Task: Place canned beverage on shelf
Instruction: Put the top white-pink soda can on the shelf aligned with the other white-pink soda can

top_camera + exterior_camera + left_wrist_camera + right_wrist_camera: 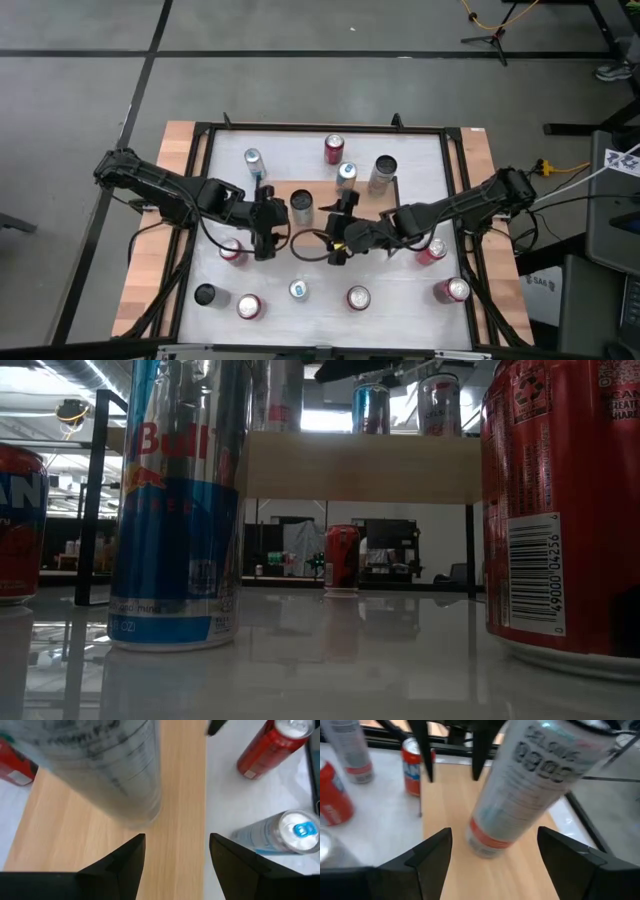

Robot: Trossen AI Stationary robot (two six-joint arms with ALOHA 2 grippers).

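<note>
**Can on shelf, both claws released**

Just ahead of the left gripper [175, 852] the silver can [105, 765] stood on the shelf [182, 795]; jaws spread, empty. Right gripper [495, 850] faced it opposite, also spread, likely backing clear.

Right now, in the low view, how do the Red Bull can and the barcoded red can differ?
The Red Bull can is blue and silver, the red can mostly red. The Red Bull can is slimmer, the red can wider. The red can shows a barcode, the Red Bull can its name. Both stand upright on the white tabletop.
</note>
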